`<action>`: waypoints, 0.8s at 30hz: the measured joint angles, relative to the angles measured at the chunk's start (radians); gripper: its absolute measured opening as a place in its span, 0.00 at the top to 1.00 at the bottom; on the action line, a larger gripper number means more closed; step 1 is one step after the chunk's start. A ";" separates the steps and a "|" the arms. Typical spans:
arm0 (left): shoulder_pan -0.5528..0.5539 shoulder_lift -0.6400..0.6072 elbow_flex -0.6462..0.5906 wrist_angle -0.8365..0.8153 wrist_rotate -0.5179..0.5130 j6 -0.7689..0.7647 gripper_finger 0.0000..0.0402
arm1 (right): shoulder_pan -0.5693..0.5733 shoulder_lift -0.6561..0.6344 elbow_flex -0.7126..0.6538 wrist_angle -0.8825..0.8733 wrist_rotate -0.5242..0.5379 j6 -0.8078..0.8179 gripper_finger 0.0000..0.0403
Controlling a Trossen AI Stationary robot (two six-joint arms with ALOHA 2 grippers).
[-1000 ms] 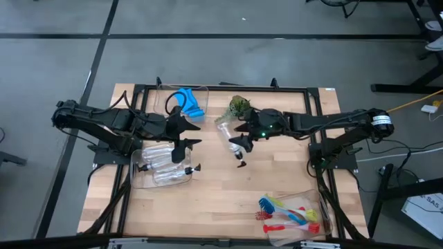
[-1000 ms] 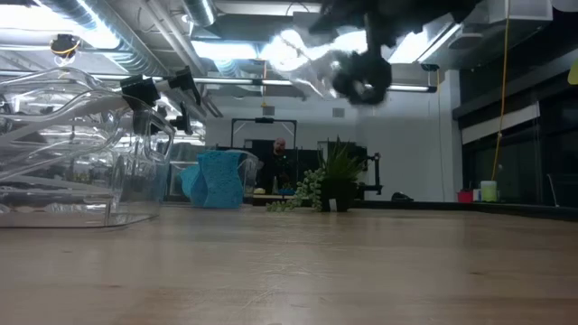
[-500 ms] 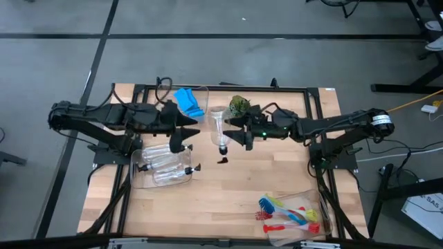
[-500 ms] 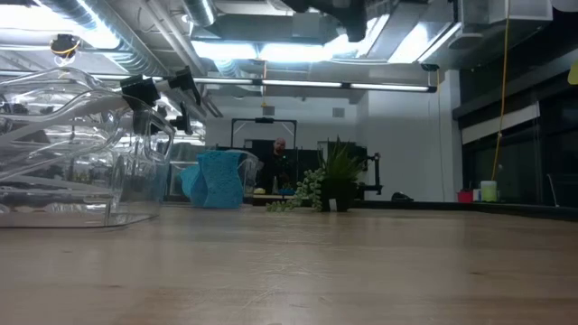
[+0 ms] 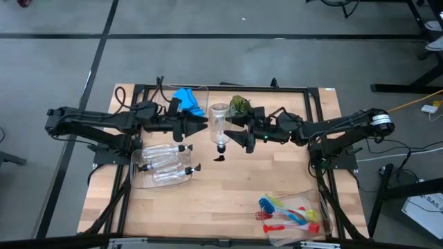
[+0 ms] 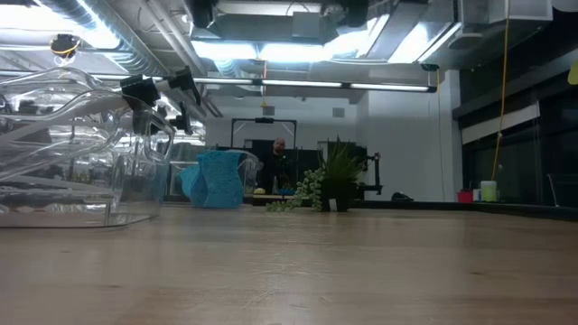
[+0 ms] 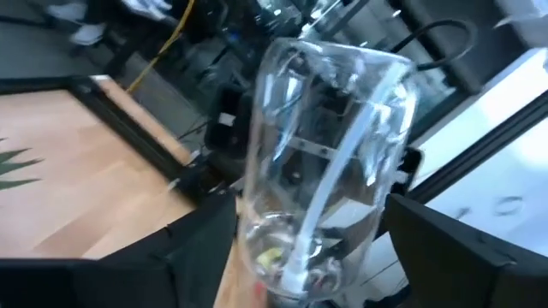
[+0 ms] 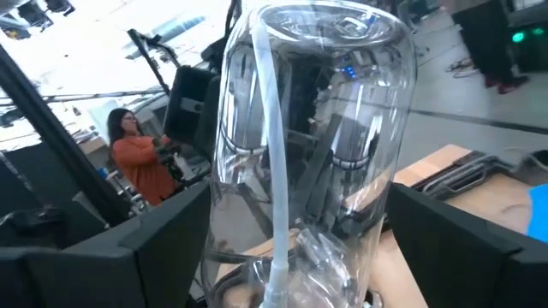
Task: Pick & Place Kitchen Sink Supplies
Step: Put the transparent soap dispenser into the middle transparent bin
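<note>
- Our right pincer (image 5: 235, 128) grips the clear bottle (image 5: 219, 124) aloft at counter centre; the left pincer (image 5: 200, 124) points at it from nine o'clock, fingers apart.
- We risk dropping it if the right releases before the left closes.

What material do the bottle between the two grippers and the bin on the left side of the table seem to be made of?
The bottle looks like clear, glossy plastic: the tube inside it and the room behind show through the wall, with bright reflections. Its pump top looks like black plastic. The right gripper is shut on the bottle; the left gripper is open just short of it. The bin also seems clear, rigid plastic, since the bottles in it show through; glass is less likely.
</note>
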 joint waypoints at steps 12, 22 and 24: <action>0.011 0.092 -0.018 0.165 0.034 0.118 0.16 | 0.004 0.000 0.000 0.002 0.032 0.028 0.15; 0.011 0.192 -0.018 0.308 0.065 0.120 0.13 | 0.004 -0.003 0.001 0.005 0.050 0.041 0.15; 0.011 0.206 -0.018 0.313 0.067 0.120 0.13 | 0.004 -0.003 0.001 0.003 0.052 0.043 0.15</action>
